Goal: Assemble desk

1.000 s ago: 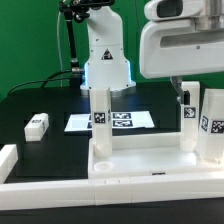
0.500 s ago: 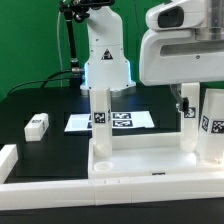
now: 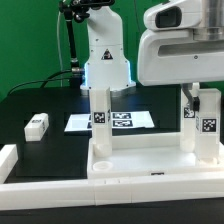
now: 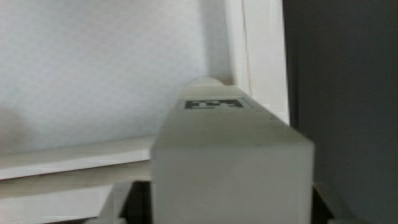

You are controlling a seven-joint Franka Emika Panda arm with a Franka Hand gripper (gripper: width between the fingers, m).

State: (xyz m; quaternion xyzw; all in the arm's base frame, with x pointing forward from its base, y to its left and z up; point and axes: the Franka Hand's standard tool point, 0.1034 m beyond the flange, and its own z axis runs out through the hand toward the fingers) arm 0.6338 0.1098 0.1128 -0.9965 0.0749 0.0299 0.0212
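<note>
Gripper [image 3: 203,98] straddles 1 leg [image 3: 207,130] at the tabletop [image 3: 140,160] corner; it has clenched on it. The leg is best centred between the fingers [image 3: 188,102], upright over its socket.

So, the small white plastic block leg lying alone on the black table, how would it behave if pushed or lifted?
The small white plastic block leg lies on a flat long face, so it would probably slide, not roll. It looks solid and square-edged, so likely stiff. Its smooth faces may slip in a loose grip.
</note>
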